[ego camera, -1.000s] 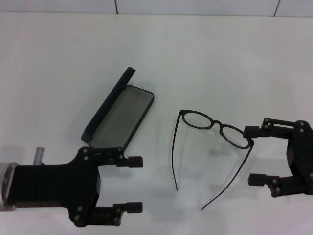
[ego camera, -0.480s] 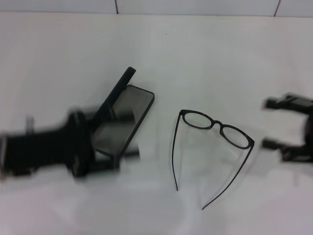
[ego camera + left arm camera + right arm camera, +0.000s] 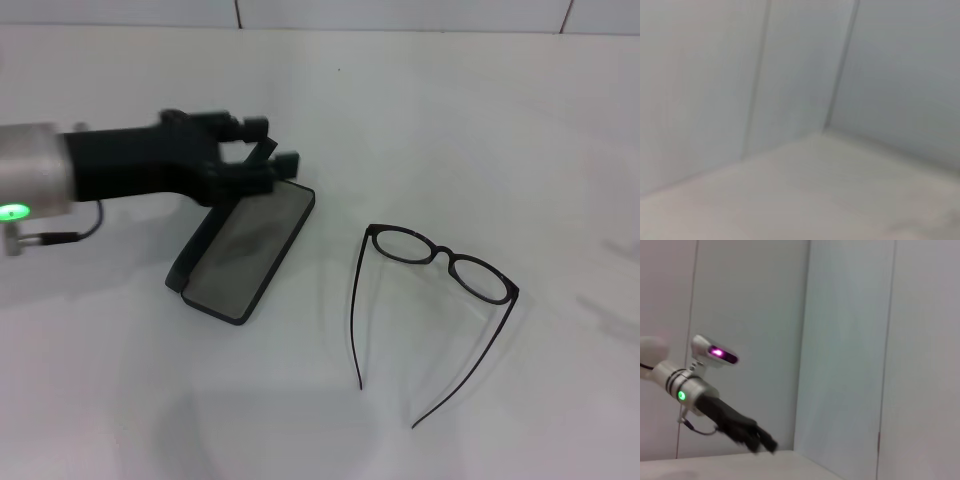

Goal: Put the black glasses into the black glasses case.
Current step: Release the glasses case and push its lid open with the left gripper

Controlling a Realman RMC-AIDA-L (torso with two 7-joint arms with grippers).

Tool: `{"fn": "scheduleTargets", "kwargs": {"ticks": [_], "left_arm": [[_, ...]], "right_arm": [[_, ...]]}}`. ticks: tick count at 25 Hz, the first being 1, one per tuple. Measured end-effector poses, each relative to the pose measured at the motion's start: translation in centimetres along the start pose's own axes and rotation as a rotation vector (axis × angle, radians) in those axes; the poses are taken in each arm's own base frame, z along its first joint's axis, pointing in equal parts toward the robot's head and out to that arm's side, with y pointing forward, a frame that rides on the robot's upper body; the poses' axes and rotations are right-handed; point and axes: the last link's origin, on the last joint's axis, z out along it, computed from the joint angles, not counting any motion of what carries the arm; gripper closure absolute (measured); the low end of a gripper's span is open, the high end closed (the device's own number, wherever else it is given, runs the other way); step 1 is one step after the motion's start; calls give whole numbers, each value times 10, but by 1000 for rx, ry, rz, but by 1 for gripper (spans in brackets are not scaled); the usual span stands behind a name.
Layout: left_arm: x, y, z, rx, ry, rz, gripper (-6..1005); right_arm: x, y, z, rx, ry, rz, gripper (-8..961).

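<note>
The black glasses lie on the white table right of centre, temple arms unfolded and pointing toward the front edge. The black glasses case lies open to their left, grey lining up, with its lid raised along the left side. My left gripper is open and empty, hovering at the far end of the case over the top of the lid, which it partly hides. It also shows far off in the right wrist view. My right gripper is out of view.
The white table is backed by a tiled wall. The left wrist view shows only a wall corner and the table top. The right wrist view shows walls and my left arm with its green light.
My left arm has swung from the front edge back to the far end of the case. My right gripper has drawn off to the right and left the head view.
</note>
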Motion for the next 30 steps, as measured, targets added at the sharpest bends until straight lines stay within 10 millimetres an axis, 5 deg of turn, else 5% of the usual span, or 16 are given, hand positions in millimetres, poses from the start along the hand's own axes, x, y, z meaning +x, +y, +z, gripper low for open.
{"fn": "scheduleTargets", "kwargs": {"ticks": [3, 8, 19, 30], "left_arm": [[5, -4, 28, 136, -169, 50, 348], [28, 3, 43, 279, -307, 142, 348], [33, 20, 26, 394, -484, 170, 349], [33, 16, 25, 433, -561, 212, 349]], "right_arm": [[4, 6, -5, 13, 5, 22, 144], [14, 19, -5, 32, -4, 68, 145], [24, 30, 18, 28, -115, 178, 145], [34, 43, 55, 7, -218, 304, 145]]}}
